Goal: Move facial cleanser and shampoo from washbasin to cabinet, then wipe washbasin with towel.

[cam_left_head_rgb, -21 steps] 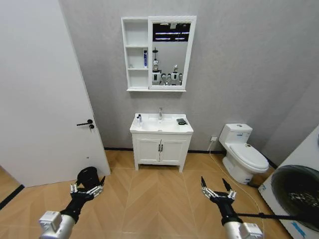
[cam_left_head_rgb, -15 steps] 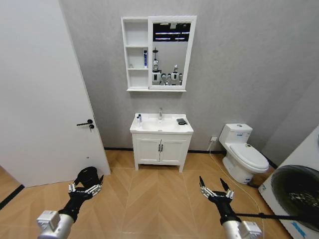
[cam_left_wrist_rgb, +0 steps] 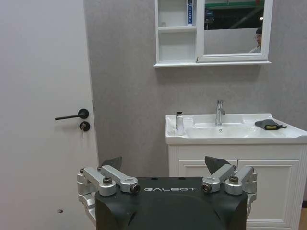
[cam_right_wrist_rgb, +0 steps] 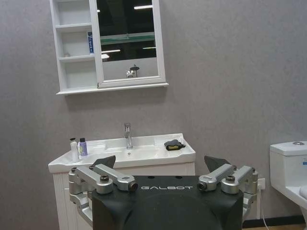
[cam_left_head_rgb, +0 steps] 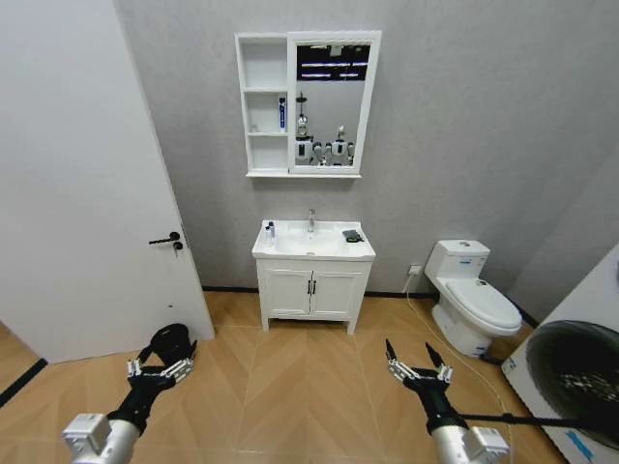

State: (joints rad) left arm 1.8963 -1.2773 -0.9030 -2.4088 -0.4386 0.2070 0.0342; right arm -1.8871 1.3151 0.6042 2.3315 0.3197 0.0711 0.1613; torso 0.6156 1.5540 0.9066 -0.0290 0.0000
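The washbasin (cam_left_head_rgb: 313, 242) stands well ahead of both grippers, against the far wall, with open floor between. The left gripper (cam_left_head_rgb: 158, 368) and the right gripper (cam_left_head_rgb: 414, 365) are held level, higher than the basin top, each with its jaws spread apart and holding nothing.

2 bottles (cam_right_wrist_rgb: 78, 148) stand upright, side by side, at the basin's left rear corner: a pale one with a dark pump top and, just beside it, a smaller one with a purple cap. Which is the cleanser and which the shampoo I cannot tell. Their long axes are vertical, so a level approach with the jaws either side of the body looks the fitting grasp. They lie forward and somewhat inboard of the left gripper, and that arm seems the nearer, though neither can reach until the base drives closer.

The towel (cam_right_wrist_rgb: 173, 144), a dark folded cloth, lies flat on the rim at the basin's right rear corner, on the right arm's side of the tap (cam_left_head_rgb: 311, 219).

The cabinet (cam_left_head_rgb: 308, 104) hangs on the wall straight above the basin, its open shelves on the left, over the bottles' corner, and the mirror (cam_left_head_rgb: 329, 102) on the right. 1 blue item (cam_left_head_rgb: 281, 113) already stands at the right edge of the middle shelf.
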